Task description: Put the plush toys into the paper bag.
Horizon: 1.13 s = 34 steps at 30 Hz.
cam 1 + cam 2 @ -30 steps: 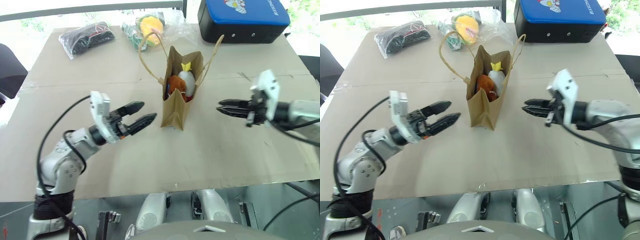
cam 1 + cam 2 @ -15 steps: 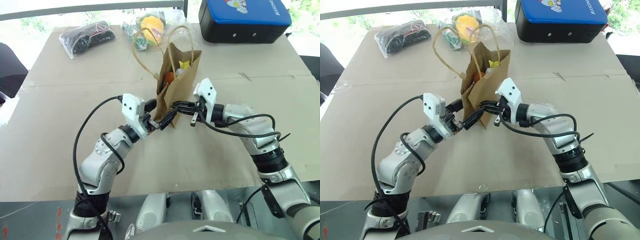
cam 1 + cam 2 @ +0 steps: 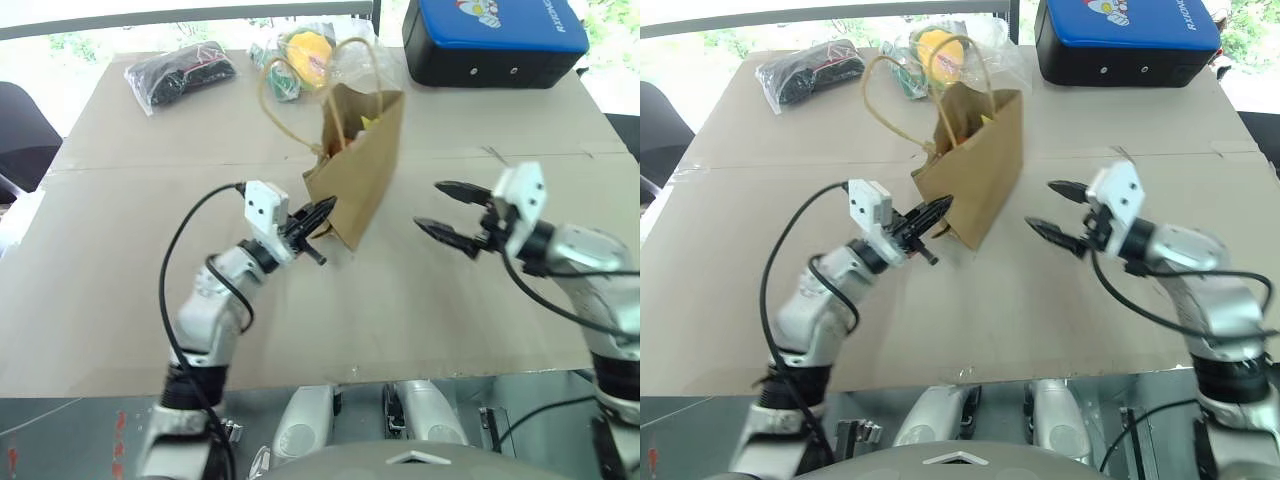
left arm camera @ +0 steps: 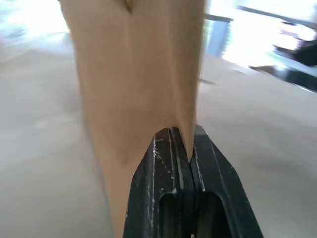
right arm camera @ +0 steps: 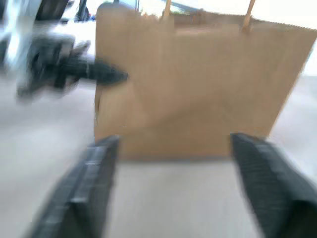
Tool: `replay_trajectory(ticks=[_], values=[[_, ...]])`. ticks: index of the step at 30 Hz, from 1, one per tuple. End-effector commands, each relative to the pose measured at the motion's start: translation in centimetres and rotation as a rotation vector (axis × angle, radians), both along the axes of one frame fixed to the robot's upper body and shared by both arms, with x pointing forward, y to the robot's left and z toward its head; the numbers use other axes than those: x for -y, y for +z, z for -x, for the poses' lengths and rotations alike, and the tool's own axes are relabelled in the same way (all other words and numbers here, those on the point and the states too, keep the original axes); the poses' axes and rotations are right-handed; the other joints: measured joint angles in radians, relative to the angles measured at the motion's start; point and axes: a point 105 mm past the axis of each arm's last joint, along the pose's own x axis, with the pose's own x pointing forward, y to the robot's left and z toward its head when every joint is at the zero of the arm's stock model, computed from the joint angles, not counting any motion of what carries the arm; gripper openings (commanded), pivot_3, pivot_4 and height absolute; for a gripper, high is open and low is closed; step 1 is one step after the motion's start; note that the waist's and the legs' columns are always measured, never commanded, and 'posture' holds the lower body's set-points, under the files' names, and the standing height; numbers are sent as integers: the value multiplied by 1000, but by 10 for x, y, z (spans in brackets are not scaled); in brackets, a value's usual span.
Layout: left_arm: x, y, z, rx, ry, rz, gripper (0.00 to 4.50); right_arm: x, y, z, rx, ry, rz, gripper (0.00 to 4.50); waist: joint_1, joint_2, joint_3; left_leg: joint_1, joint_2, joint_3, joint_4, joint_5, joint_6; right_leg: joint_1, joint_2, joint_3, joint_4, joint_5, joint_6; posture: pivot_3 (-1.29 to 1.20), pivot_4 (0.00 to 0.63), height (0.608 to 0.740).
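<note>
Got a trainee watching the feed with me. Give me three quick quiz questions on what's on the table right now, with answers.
1. True or false: the left end effector is shut against the paper bag.
2. Which end effector is open: A left, B right?
3. Fill in: the paper bag stands ____ (upright / tilted).

Key: 1 true; 2 B; 3 upright, with the plush toys barely showing at its mouth.
</note>
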Motion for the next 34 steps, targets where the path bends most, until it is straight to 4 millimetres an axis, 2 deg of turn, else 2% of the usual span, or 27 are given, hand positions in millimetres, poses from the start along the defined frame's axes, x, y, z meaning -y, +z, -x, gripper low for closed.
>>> replay_trajectory(ticks=[1,4,7,11,14,18,19,21,23,25,29,34], values=[[-23,18,2,88,-274,-132,0,20,15,23,49,14,40,4360,3,1,0,0,0,1,0,0,0,0,0,0,-1,0,0,0,150,740],[-36,16,-16,95,-382,-258,0,42,10,30,35,-60,94,4360,8,1,0,1,-1,0,2,0,1,3,0,-1,-1,0,0,0,150,740],[-38,5,-29,63,-414,-329,0,51,10,29,56,-105,110,4360,0,1,0,1,-1,-1,6,-1,3,6,-1,-3,-1,0,0,0,150,740],[-39,9,-44,49,-365,-291,1257,48,9,23,105,-127,96,4469,-8,0,0,0,-1,-1,10,-2,5,6,0,-3,0,0,0,0,150,740],[-46,18,-40,9,-347,-212,2503,45,7,19,91,-108,63,4469,-20,0,0,0,-1,-2,10,-2,5,6,-1,-3,0,0,1,0,150,740],[-57,26,-32,-18,-270,-144,4435,49,7,19,71,-90,59,4469,-26,0,0,0,-1,-2,10,-2,5,5,-1,-3,0,0,1,0,150,740],[-65,28,-27,-28,-209,-116,4480,52,6,19,66,-95,68,4469,-30,0,0,0,0,-2,10,-2,5,5,-1,-3,0,0,0,0,150,740],[-77,28,-2,-80,-94,-58,4480,64,3,21,43,-111,92,4469,-34,0,0,1,0,-2,9,-3,5,5,-1,-2,0,0,0,0,150,740],[-84,19,29,-140,6,-34,4480,76,-1,23,14,-129,116,4469,-45,1,0,1,0,-2,7,-3,5,5,-2,0,-1,0,0,0,150,740],[-89,8,55,-181,89,-51,4480,85,-6,26,-11,-138,140,4469,-36,1,0,1,0,-2,7,-4,6,5,-2,0,-2,0,1,0,150,740],[-93,-12,95,-258,210,-69,4480,101,-16,33,-43,-152,177,4469,1,4,0,4,0,-2,8,-4,7,9,-2,0,-2,0,1,0,150,740],[-96,-21,111,-297,298,-8,4480,111,-24,32,-62,-184,187,4469,21,6,0,12,0,0,8,-7,11,16,-4,1,-2,1,1,0,150,740]])
